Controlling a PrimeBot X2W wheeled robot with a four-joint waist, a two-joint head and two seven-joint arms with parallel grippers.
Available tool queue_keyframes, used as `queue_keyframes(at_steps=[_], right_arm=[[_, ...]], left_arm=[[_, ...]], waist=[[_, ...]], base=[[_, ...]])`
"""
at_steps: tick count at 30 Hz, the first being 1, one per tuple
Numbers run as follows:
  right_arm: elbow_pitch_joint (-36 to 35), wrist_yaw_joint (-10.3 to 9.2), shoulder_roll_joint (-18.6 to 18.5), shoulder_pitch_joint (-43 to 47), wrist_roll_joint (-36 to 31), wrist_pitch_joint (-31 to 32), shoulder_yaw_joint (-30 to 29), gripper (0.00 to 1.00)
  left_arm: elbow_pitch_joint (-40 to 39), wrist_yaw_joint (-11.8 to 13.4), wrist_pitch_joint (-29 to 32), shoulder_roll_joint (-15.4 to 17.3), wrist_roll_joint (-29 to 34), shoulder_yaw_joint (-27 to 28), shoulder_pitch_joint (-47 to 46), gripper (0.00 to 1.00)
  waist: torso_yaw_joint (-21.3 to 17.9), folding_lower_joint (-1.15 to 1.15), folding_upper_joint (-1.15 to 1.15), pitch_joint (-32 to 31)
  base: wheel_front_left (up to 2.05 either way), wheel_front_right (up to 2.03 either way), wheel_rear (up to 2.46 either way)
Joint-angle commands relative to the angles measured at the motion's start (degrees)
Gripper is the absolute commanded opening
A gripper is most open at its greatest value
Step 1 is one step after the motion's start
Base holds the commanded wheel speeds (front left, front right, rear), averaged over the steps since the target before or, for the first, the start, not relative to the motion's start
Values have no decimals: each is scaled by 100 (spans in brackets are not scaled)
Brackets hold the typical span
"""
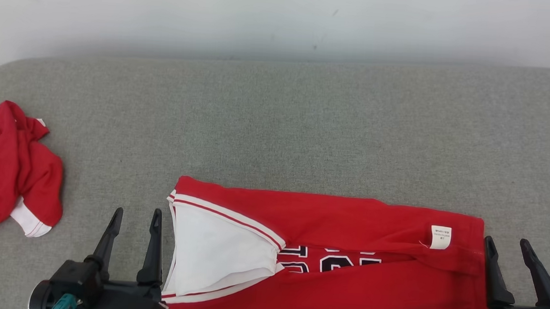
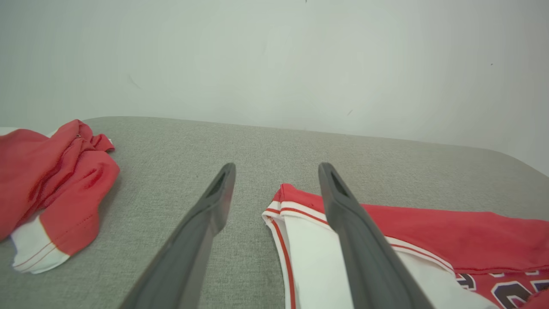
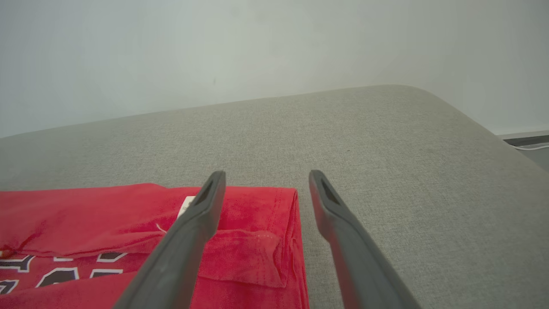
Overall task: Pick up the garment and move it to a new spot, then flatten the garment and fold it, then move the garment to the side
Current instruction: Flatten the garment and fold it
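A red garment (image 1: 344, 264) with white panels and dark lettering lies folded into a long strip near the front edge of the grey surface (image 1: 276, 126). It has a white label near its right end. My left gripper (image 1: 136, 214) stands open just left of the garment's white end, holding nothing. My right gripper (image 1: 508, 244) is open just past the garment's right end, also with nothing in it. In the left wrist view my open left gripper (image 2: 276, 169) frames the garment's white-trimmed corner (image 2: 296, 210). In the right wrist view my open right gripper (image 3: 266, 176) straddles the garment's right edge (image 3: 257, 240).
A second red and white garment (image 1: 11, 172) lies crumpled at the far left of the surface, also seen as a heap (image 2: 51, 189) in the left wrist view. A pale wall (image 1: 283, 16) stands behind. The surface's right corner (image 3: 472, 128) curves off toward the floor.
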Motion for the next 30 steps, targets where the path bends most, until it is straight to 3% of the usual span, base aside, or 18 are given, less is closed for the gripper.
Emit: queue_keyframes(at_steps=[1, 14, 21, 22, 23, 24, 30], right_arm=[[126, -2, -44, -102, 62, -2, -3, 100], [1862, -2, -157, -858, 566, -421, 537, 100], [2414, -3, -96, -961, 865, -558, 890, 100], [2442, -3, -76, -968, 936, -574, 938, 47], [2467, -3, -60, -973, 995, -572, 965, 13], [2462, -3, -45, -977, 1074, -569, 989, 0], [1892, -4, -98, -959, 1222, -621, 437, 0]], left_arm=[[-8, -11, -29, -15, 54, -16, -84, 100], [13, -44, -38, -82, 143, -146, -397, 100], [34, -40, -42, -55, 160, -132, -427, 100], [30, -39, -42, -45, 168, -135, -432, 100], [23, -34, -43, -38, 170, -135, -441, 100], [12, -30, -43, -33, 178, -134, -449, 100], [-62, 3, -45, -4, 182, -99, -442, 100]], waist=[[27, 0, 0, 100], [99, 0, 0, 609], [63, 0, 0, 670], [55, 0, 0, 675], [48, 0, 0, 681], [41, 0, 0, 683], [-39, 0, 0, 704]], base=[[0, 0, 0], [0, 0, 0], [0, 0, 0], [0, 0, 0], [0, 0, 0], [0, 0, 0], [0, 0, 0]])
